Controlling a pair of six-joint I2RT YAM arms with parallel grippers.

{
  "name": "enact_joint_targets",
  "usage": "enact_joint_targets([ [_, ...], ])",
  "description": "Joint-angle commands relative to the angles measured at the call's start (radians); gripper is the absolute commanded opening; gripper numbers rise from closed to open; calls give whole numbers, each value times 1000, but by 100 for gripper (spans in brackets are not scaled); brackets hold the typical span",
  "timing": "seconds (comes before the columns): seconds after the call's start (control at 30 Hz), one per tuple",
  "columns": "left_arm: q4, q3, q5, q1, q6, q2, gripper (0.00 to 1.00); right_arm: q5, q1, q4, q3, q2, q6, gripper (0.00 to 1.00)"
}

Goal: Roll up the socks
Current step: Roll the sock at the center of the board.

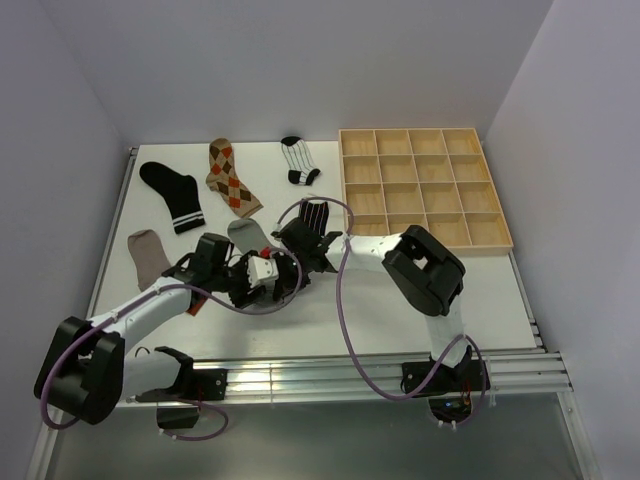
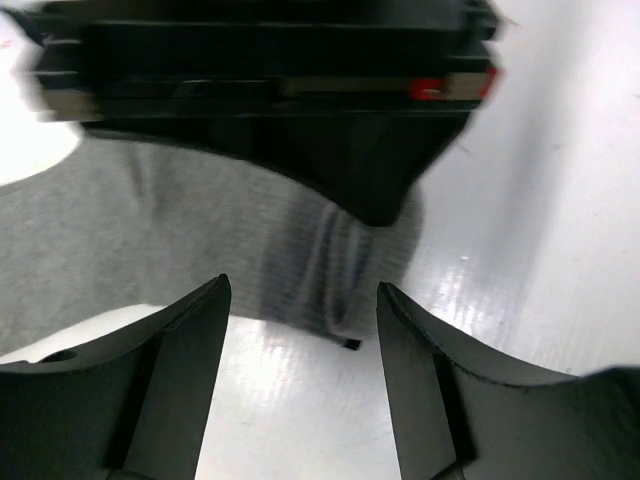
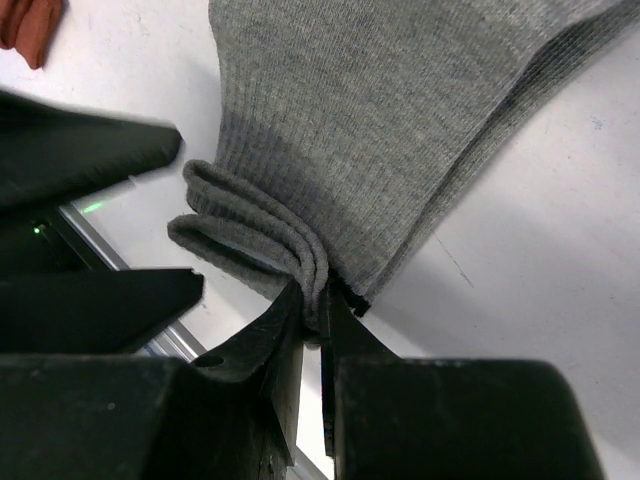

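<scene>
A plain grey sock point(image 1: 248, 236) lies mid-table. My right gripper point(image 3: 322, 300) is shut on its folded, bunched edge point(image 3: 250, 235); the rest of the sock point(image 3: 400, 120) spreads flat beyond the jaws. My left gripper point(image 2: 305, 300) is open and empty just short of the same sock point(image 2: 150, 250), and the right gripper's black body point(image 2: 300, 100) fills the top of its view. In the top view the left gripper point(image 1: 272, 280) and right gripper point(image 1: 290, 256) almost meet. A taupe sock point(image 1: 148, 256), a black sock with white bands point(image 1: 172, 196), an argyle sock point(image 1: 230, 178) and a striped sock point(image 1: 297, 160) lie flat.
The wooden grid tray point(image 1: 341, 185) stands at the back right. Another dark striped sock point(image 1: 316, 214) lies partly under the right wrist. An orange-red piece point(image 3: 28, 25) lies close by the grey sock. A purple cable point(image 1: 345, 290) loops over the table between the arms.
</scene>
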State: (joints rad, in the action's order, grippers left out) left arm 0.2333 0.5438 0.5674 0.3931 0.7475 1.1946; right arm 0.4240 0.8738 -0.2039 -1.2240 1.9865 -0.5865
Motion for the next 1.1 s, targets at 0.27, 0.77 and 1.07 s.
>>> enact_joint_targets([
  [0.27,-100,-41,-90,58,13,37,66,-18,-13,-40,-37,25,5,0],
  [0.77,110,148,124,-58,22,247,27,-59,-15,69,89,-47,-12,20],
  [1.07,481,353,224,-122,171,497,14,-195,-15,270,293,-187,-41,47],
])
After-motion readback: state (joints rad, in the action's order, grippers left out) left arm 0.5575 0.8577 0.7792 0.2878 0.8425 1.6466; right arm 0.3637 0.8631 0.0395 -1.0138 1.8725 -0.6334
